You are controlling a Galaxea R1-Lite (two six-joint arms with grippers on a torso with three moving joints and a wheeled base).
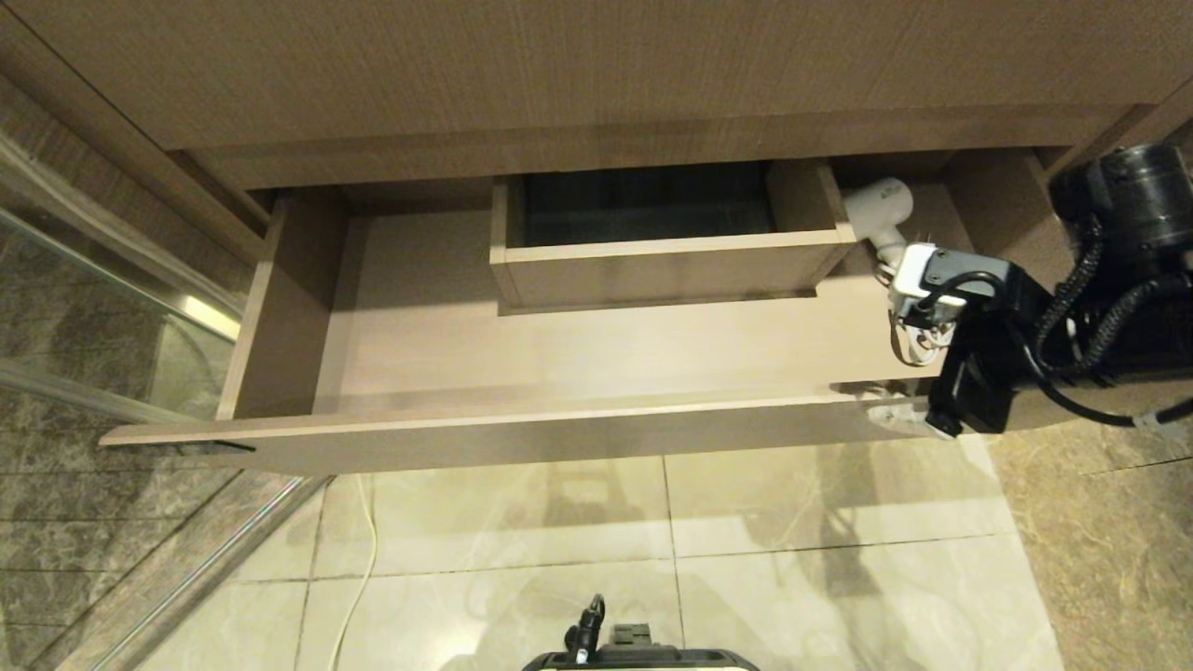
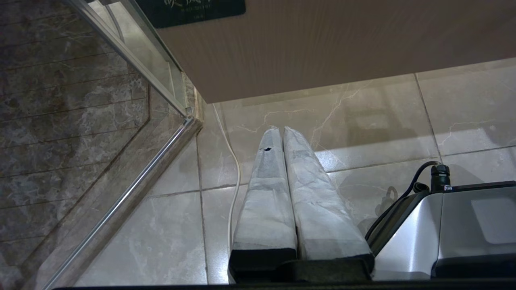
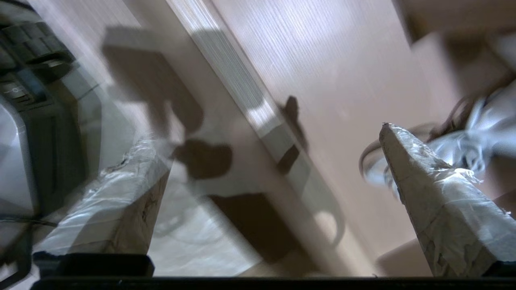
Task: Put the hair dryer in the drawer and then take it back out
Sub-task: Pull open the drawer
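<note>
Tiled floor below open drawer (image 1: 578, 326): hair dryer (image 1: 881, 216) lies inside, right tool (image 3: 278, 177) wide open and empty, retrieval pending.

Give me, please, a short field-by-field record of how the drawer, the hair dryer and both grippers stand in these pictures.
drawer: pulled open, below the wood-grain counter
boxed cutout: at the drawer's back middle
hair dryer: white, lying inside the drawer at its right rear corner, beside the cutout, cord coiled next to it
right gripper: fingers wide apart, holding nothing, over the drawer's right front edge
left gripper: fingers together, holding nothing, low over the tiled floor in front of the drawer
task stage: dryer lies in the drawer, not gripped
</note>
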